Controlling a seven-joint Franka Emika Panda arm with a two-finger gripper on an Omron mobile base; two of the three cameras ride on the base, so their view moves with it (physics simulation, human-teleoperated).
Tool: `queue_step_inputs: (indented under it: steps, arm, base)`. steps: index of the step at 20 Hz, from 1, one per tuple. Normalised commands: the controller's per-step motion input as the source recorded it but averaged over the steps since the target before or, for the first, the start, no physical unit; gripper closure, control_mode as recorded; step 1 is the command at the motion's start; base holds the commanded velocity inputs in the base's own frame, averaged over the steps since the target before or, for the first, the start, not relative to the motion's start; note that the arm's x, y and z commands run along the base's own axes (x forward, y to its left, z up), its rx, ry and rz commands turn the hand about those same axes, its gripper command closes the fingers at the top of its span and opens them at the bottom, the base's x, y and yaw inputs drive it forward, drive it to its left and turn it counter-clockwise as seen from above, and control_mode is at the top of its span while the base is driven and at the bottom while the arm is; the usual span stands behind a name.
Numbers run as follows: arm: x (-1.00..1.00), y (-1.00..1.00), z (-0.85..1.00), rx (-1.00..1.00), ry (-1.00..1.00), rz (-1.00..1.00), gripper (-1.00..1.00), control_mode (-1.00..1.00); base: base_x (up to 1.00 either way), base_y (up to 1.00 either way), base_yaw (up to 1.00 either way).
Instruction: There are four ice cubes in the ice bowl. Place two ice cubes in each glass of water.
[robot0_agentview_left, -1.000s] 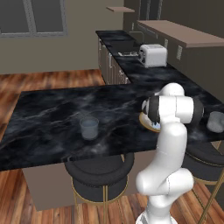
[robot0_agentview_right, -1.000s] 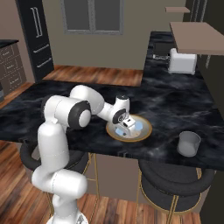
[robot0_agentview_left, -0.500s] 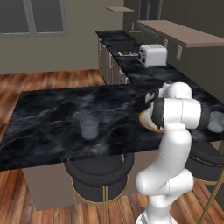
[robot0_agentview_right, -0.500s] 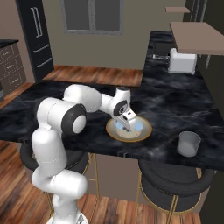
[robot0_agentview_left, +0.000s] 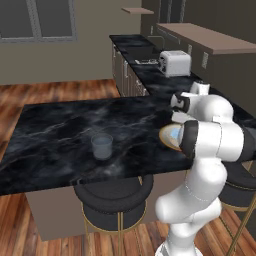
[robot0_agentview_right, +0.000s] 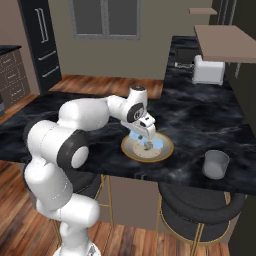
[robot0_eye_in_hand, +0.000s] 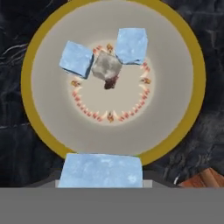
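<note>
L→R on the table (robot0_agentview_right: 200, 115): one glass of water (robot0_agentview_left: 102, 146) far left w/ open room around it; ice bowl (robot0_agentview_right: 131, 151) mid, three ice cubes (robot0_eye_in_hand: 76, 58) inside; other glass (robot0_agentview_right: 216, 164) right, near table edge. Pincer (robot0_agentview_right: 147, 138) above bowl, clamped on a cube (robot0_eye_in_hand: 102, 171), prob. for carrying to a glass.

Kitchen: marble island (robot0_agentview_left: 60, 135), toaster (robot0_agentview_left: 174, 63), stools (robot0_agentview_left: 112, 200).
</note>
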Motion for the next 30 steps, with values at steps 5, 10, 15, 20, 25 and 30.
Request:
queue_step_inputs:
  steps: [5, 10, 15, 20, 25, 30]
  arm:
    - [-0.23, 0.35, 0.47, 0.00, 0.00, 0.49, 1.00, -1.00]
    - [-0.04, 0.77, 0.20, 0.00, 0.00, 0.65, 1.00, -1.00]
    - [0.00, 0.94, 0.07, 0.00, 0.00, 0.64, 1.00, -1.00]
    - [0.02, 0.90, 0.14, 0.00, 0.00, 0.55, 1.00, -1.00]
    - [0.07, 0.86, 0.08, 0.00, 0.00, 0.49, 1.00, -1.00]
    - [0.07, 0.82, 0.00, 0.00, 0.00, 0.35, 1.00, -1.00]
  base:
    - [0.00, 0.00, 0.00]
    - [0.00, 0.00, 0.00]
    - [0.00, 0.00, 0.00]
    - [0.00, 0.00, 0.00]
    - [0.00, 0.00, 0.00]
    - [0.00, 0.00, 0.00]
